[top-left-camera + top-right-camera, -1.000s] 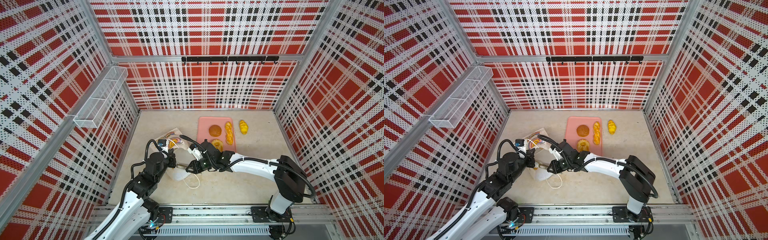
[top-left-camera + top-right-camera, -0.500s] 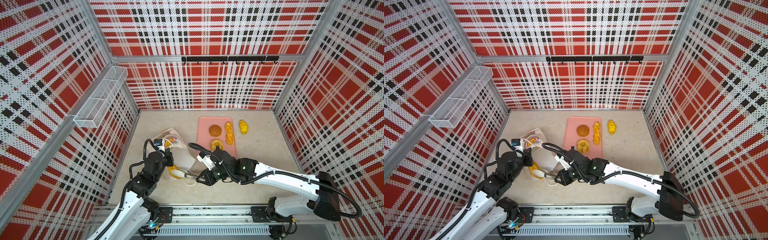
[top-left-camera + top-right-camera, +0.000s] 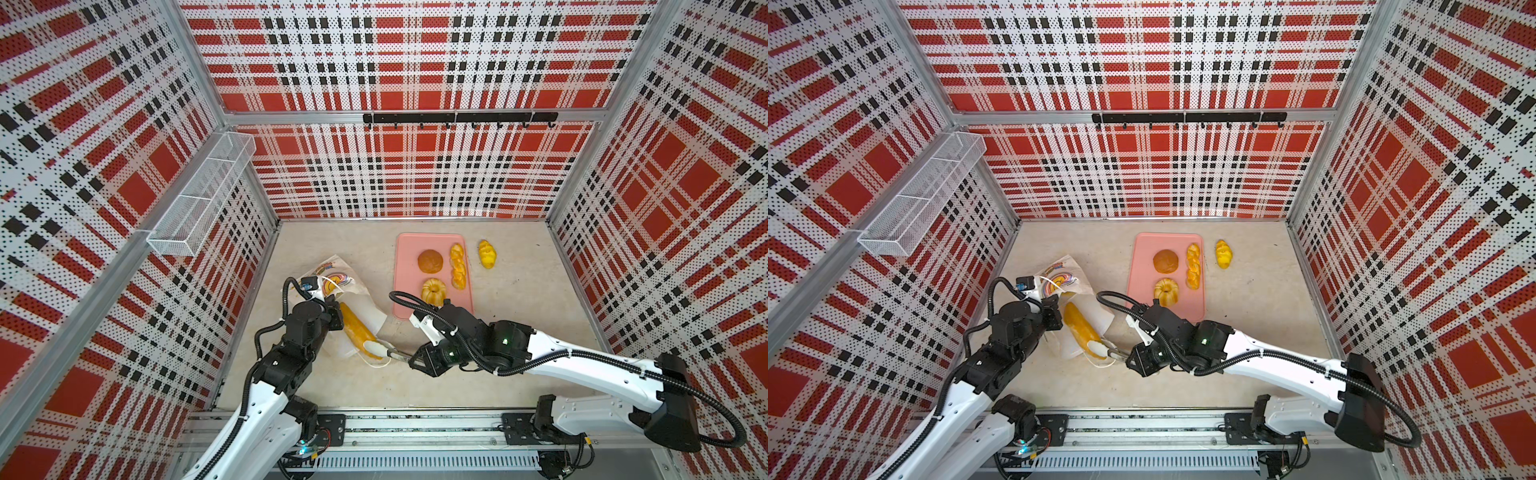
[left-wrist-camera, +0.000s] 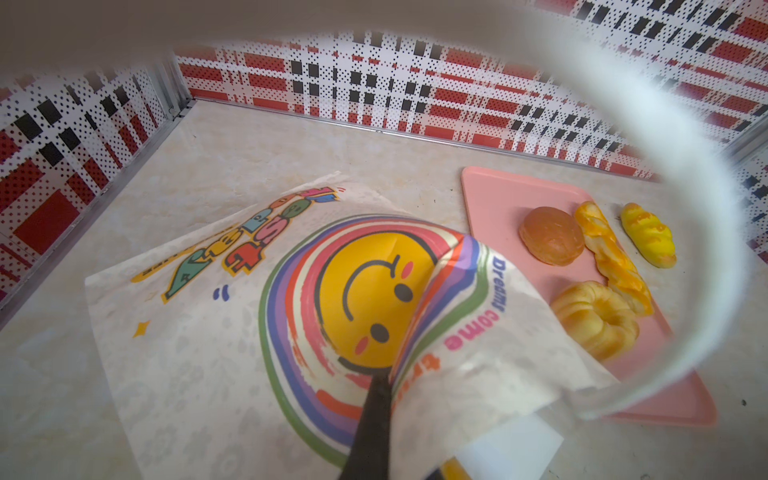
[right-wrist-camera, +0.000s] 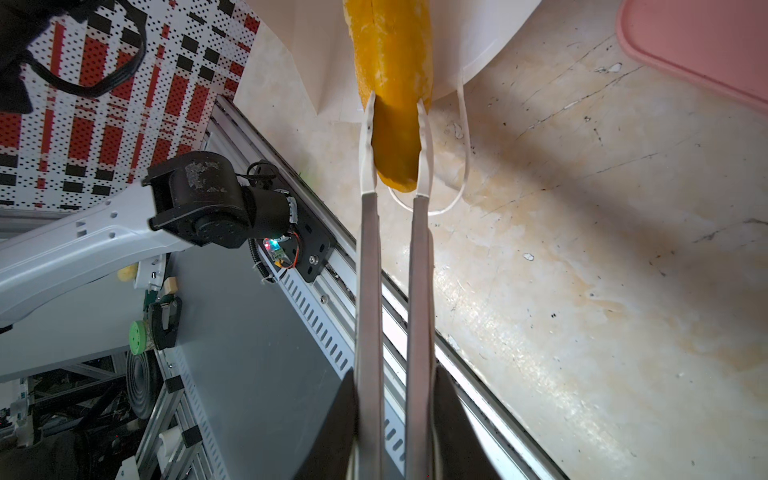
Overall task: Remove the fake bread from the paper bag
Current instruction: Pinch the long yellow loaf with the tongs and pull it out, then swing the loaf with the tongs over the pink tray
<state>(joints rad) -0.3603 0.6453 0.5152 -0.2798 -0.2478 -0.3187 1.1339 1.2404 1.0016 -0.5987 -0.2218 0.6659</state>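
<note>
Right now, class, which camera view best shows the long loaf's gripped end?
The right wrist view: the tongs pinch the long loaf close up. Both top views show it small, partly in the paper bag; the left wrist view barely shows it.

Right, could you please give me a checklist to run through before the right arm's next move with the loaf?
1. Tongs tips pinch loaf end on both sides: ok.
2. Right gripper shut on tongs: ok.
3. Left gripper shut on bag: ok.
4. Loaf clear of bag: not ok, far end inside.
5. Cord handle clear of tongs: cannot tell, its loop lies right by the tips.
6. Bare room on tray: ok.
</note>
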